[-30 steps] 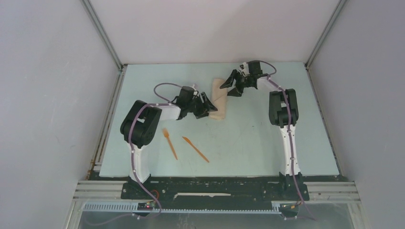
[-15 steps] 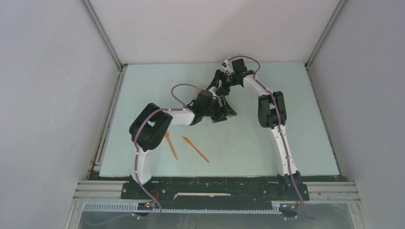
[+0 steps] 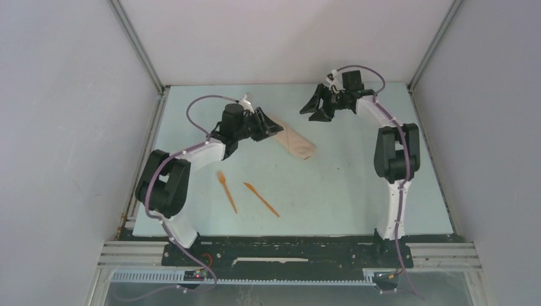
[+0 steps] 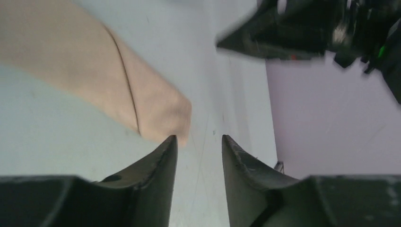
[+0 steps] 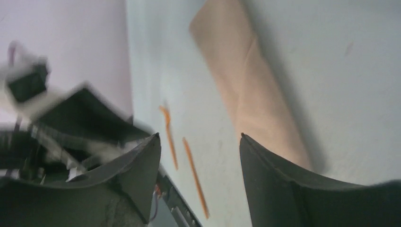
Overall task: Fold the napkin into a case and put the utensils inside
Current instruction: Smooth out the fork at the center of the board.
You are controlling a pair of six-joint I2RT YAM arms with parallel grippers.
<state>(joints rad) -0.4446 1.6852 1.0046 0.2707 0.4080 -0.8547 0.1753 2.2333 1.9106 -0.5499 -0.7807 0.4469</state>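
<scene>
Top view: napkin [image 3: 293,139] lies folded into a narrow case, below the left pincer [image 3: 271,125]; fork [image 3: 226,191] and knife [image 3: 260,199] lie bare, much nearer the robot than that pincer.
Left wrist: pincer spread, empty; case end just beside one tip.
Right wrist: right pincer [image 5: 198,135] spread, empty; case ahead, apart.
Left to do: judged, loading both utensils.

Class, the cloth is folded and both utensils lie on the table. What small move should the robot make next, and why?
Probably move the left gripper toward the fork. The case lies folded and unheld. The left gripper and the right gripper both stand open and empty, and the fork and knife lie outside the case, on the left gripper's side.
</scene>
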